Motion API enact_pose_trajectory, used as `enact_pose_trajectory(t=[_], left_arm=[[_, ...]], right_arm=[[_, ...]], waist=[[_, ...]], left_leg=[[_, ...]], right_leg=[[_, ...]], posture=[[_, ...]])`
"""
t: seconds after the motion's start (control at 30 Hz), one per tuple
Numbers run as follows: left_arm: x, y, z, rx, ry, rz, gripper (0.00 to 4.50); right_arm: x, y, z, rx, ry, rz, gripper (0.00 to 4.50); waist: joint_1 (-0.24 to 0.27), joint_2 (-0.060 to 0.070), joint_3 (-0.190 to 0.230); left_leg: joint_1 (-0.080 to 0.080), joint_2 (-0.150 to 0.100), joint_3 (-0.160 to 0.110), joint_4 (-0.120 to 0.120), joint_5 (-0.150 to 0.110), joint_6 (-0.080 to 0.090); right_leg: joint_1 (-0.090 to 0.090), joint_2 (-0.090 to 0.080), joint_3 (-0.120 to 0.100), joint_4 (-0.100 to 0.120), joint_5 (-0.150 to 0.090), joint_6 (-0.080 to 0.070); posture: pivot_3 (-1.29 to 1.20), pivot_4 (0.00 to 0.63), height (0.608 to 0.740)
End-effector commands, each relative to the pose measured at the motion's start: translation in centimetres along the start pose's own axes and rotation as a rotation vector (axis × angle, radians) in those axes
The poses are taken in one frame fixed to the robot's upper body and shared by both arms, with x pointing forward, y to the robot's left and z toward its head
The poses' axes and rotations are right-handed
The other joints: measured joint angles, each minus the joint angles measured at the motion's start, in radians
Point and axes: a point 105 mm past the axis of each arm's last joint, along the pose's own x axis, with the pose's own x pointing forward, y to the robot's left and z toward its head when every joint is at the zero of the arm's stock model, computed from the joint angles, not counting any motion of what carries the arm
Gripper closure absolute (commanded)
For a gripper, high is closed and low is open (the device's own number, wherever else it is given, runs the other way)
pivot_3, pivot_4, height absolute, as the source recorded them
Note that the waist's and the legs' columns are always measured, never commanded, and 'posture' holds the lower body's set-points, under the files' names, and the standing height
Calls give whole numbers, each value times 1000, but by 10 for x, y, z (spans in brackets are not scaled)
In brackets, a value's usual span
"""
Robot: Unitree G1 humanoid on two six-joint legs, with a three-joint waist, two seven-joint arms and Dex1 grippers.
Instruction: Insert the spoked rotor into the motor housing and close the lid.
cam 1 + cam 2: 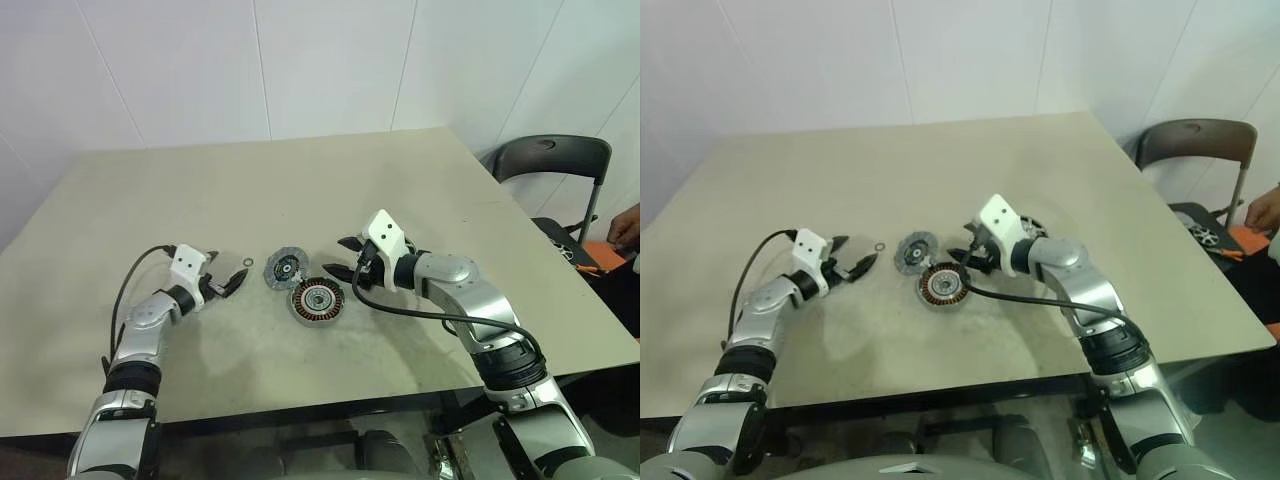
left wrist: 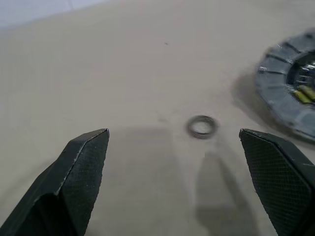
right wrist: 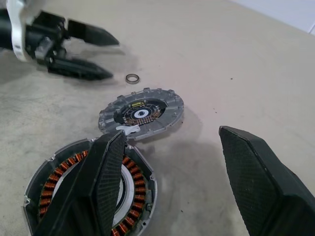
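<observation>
The motor housing, a short silver cylinder ringed with copper windings, stands open near the table's middle. Touching its far-left side lies the lid, a grey ribbed disc with a dark centre. My right gripper hovers open just right of the housing, nothing between its fingers. My left gripper is open and low over the table, left of the lid, with a tiny ring just ahead of it. A silver rim peeks from behind my right wrist; I cannot tell whether it is the spoked rotor.
The beige table stretches wide behind the parts. A black chair stands off the table's right side, and a person's hand shows at the far right edge.
</observation>
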Motion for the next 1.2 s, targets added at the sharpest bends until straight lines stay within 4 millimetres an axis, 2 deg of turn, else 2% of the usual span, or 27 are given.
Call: enact_pose_trajectory(t=[0.03,0.33,0.87,1.07,1.2], left_arm=[[14,5,21,28,-19,-5,9],[22,23,14,-19,106,44,9],[26,-1,5,-43,144,-50,9],[30,-10,13,-63,93,-78,9],[37,-9,17,-64,64,-40,9]], right_arm=[[-2,3,14,-42,-48,-14,1319],[1,6,6,-41,-33,-26,1319],[0,9,-4,-56,-5,-26,1319],[0,10,-9,-60,10,-24,1319],[1,12,-10,-62,11,-20,1319]], waist=[[-1,0,0],[-5,0,0],[-1,0,0],[-1,0,0],[-2,0,0]], left_leg=[[0,0,0,0,0,0],[0,0,0,0,0,0],[0,0,-1,0,0,0],[0,0,-1,0,0,0],[1,0,-1,0,0,0]], right_leg=[[0,0,0,0,0,0],[0,0,0,0,0,0],[0,0,0,1,0,0],[1,0,0,1,0,0],[1,0,0,1,0,0]], posture=[[0,0,740],[0,0,740],[0,0,740],[0,0,740],[0,0,740]])
